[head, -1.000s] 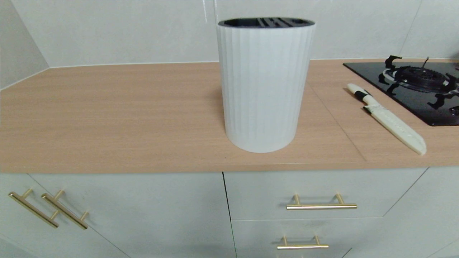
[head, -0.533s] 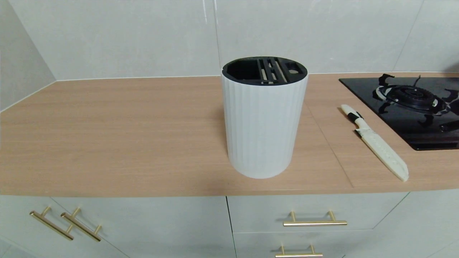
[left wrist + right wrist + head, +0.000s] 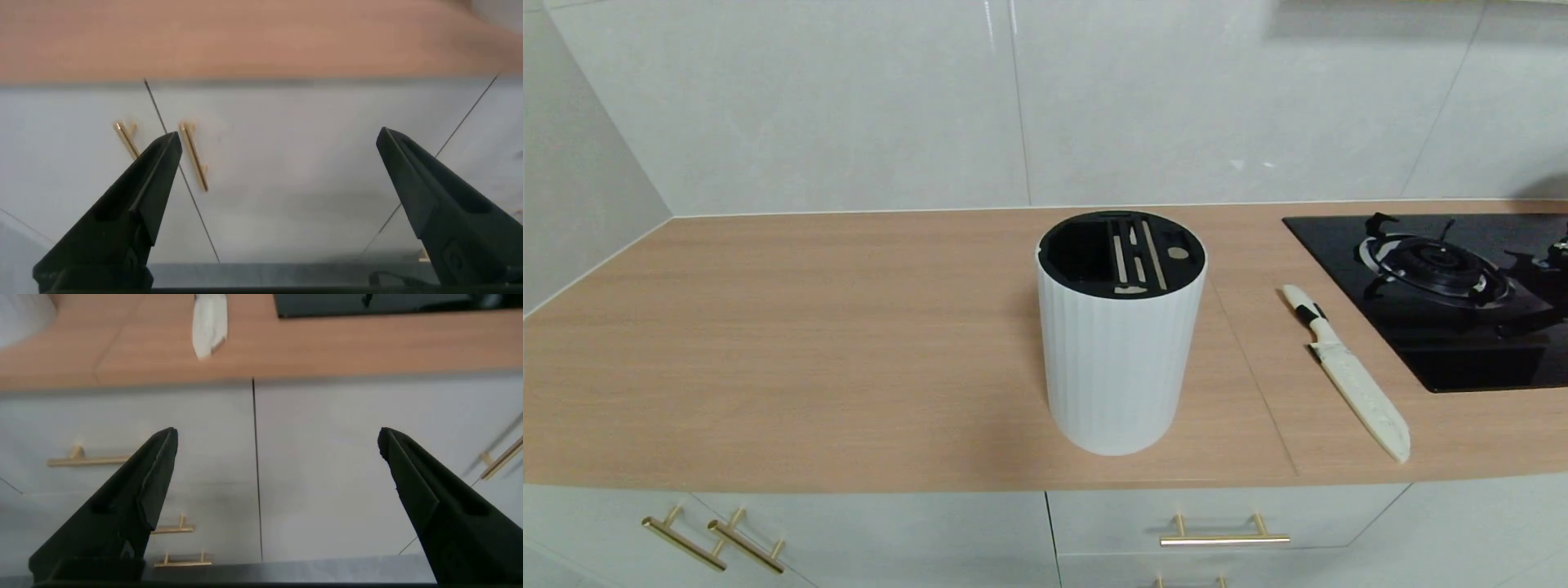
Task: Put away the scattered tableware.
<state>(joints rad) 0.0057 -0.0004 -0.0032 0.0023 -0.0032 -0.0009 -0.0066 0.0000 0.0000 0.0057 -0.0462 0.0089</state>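
A cream-white knife (image 3: 1346, 372) with a black band on its handle lies on the wooden counter (image 3: 809, 359), right of a tall white ribbed knife holder (image 3: 1121, 343) with a black slotted top. The knife's blade tip (image 3: 208, 322) lies just short of the counter's front edge in the right wrist view. My left gripper (image 3: 278, 159) hangs open in front of the cabinet doors below the counter. My right gripper (image 3: 278, 457) is open too, low in front of the drawers, under the knife's tip. Neither holds anything.
A black gas hob (image 3: 1437, 286) fills the counter's right end, just past the knife. Grey cabinet fronts with gold bar handles (image 3: 1223, 537) (image 3: 194, 155) run below the counter. A tiled wall stands behind. Bare counter stretches to the left of the holder.
The head camera has risen and tilted, so the whole scene sits lower and the holder's slotted top now shows. The knife and holder have not moved on the counter.
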